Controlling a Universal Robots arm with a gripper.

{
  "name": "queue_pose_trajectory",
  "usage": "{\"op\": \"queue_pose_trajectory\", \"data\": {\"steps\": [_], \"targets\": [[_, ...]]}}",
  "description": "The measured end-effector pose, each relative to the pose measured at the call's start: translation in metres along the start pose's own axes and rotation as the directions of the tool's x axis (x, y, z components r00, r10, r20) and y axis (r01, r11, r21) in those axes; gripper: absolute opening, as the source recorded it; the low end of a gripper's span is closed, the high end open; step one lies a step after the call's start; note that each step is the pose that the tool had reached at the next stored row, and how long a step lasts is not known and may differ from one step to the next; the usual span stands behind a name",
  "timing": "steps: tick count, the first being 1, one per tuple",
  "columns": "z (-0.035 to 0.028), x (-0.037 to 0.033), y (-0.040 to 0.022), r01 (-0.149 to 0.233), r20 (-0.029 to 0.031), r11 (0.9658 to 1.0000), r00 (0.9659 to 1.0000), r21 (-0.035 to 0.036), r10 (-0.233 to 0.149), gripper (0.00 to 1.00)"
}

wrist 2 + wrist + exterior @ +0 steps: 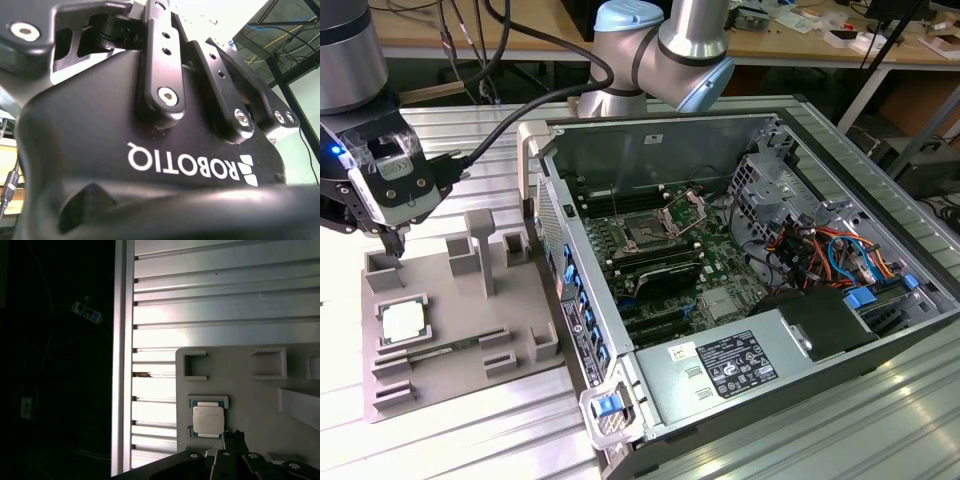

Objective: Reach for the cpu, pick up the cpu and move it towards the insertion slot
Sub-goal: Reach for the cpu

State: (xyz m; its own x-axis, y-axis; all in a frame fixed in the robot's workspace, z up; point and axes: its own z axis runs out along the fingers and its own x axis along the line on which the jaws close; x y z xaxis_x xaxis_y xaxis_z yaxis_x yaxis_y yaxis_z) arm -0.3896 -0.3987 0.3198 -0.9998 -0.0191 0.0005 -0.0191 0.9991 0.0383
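One of three steps under way at best, i.e. the reach; no pick-up and no carrying twd the socket visible so far. Hanging over the far corner of the grey tray (445,295) in the exterior view, at that view's left: the gripper (392,246), above tray level and touching nothing as far as can be judged. Fingers (235,439) in the first wrist view appearing pressed together, w/ nothing between them, so empty. Lying flat in its square pocket of the tray, silvery top up: the cpu (402,322), nearer to the camera than the gripper and apart from it. In the first wrist view, same cpu (208,420) just beside the fingertips, but w/o visible contact. Also in the tray, in a long groove next to the cpu pocket: a green memory stick (438,351), untouched. Standing on the slatted aluminium bench (460,435): both the tray and the open computer case (650,150). Inside the case, on the green board: the insertion slot (648,236), w/ its metal frame seeming lifted, well apart from the cpu, twd the exterior view's right. Left to do, by my judgement: approx. everything after the approach, i.e. grasp, lift and transfer to the slot.
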Motion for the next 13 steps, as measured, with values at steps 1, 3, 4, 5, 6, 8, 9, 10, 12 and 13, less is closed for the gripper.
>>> {"op": "queue_pose_trajectory", "data": {"steps": [1, 3, 4, 5, 6, 8, 9, 10, 12, 13], "targets": [[0.0001, 0.0000, 0.0000, 0.000, 0.0000, 1.0000, 1.0000, 0.0001, 0.000, 0.11], [0.0005, 0.0000, 0.0000, 0.000, 0.0000, 1.0000, 1.0000, 0.0000, 0.000, 0.11], [0.0008, 0.0000, 0.0000, 0.000, 0.0000, 1.0000, 1.0000, 0.0000, 0.000, 0.11], [0.0010, 0.0000, -0.0001, 0.000, 0.0001, 1.0000, 1.0000, 0.0001, 0.000, 0.11], [0.0013, 0.0000, 0.0000, 0.000, 0.0000, 1.0000, 1.0000, 0.0001, 0.000, 0.11], [0.0016, 0.0000, -0.0001, 0.000, 0.0000, 1.0000, 1.0000, 0.0000, 0.000, 0.11], [0.0020, 0.0000, -0.0001, 0.000, 0.0000, 1.0000, 1.0000, 0.0001, 0.000, 0.11], [0.0022, 0.0000, -0.0001, 0.000, -0.0001, 1.0000, 1.0000, 0.0001, 0.000, 0.11], [0.0027, 0.0000, -0.0001, 0.000, 0.0000, 1.0000, 1.0000, 0.0001, 0.000, 0.11], [0.0030, 0.0000, -0.0001, 0.000, 0.0000, 1.0000, 1.0000, 0.0001, 0.000, 0.11]]}}
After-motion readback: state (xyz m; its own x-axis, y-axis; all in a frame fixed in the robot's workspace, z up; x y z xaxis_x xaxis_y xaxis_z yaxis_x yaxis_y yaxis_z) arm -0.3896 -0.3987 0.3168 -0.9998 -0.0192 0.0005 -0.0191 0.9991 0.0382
